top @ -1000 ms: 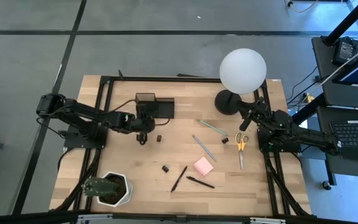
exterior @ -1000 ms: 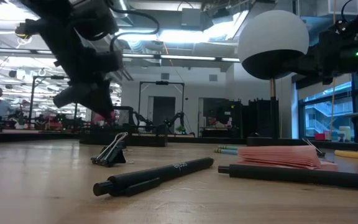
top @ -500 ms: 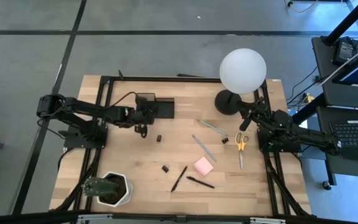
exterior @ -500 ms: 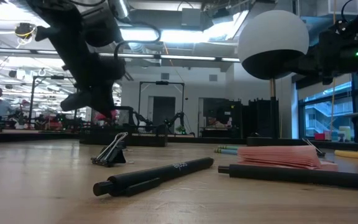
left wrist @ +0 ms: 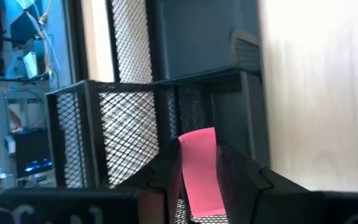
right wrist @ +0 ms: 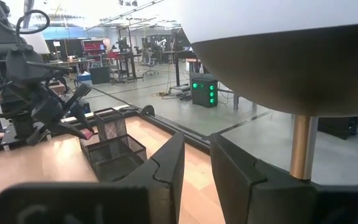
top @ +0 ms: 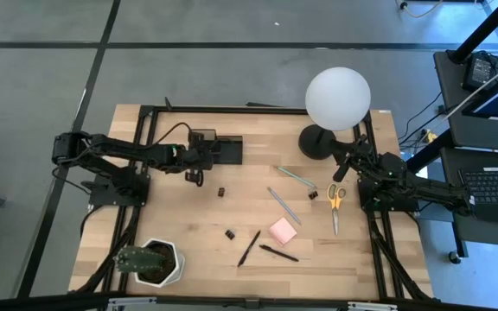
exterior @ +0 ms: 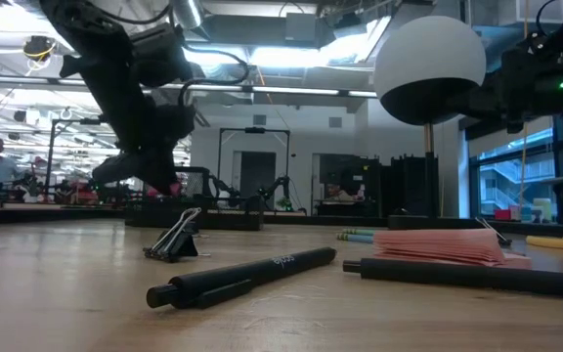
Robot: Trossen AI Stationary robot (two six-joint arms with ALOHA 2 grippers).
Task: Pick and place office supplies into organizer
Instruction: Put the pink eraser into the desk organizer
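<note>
My left gripper (top: 194,173) is shut on a small pink eraser (left wrist: 199,167) at the near left corner of the black mesh organizer (top: 218,149), above its low compartments (left wrist: 129,137). My right gripper (top: 344,166) waits beside the lamp base; its fingers (right wrist: 166,168) stand a narrow gap apart, with nothing between them. On the table lie the yellow-handled scissors (top: 335,203), a pink sticky-note pad (top: 283,231), two black pens (top: 249,248), two pencils (top: 285,206) and binder clips (top: 220,191). My left gripper pinches the pink eraser (left wrist: 197,149) between its two fingers, which point down from above. The eraser's end sticks out past the fingertips. It hangs clear of the table, above the organizer's mesh wall.
A white globe lamp (top: 337,98) stands at the far right, with its base next to my right arm. A white plant pot (top: 152,262) stands at the near left corner. Bare wood lies between the organizer and the loose supplies.
My left gripper has moved from the open table toward the far edge, up to the organizer's near left corner. It has stayed shut on the pink eraser the whole way.
</note>
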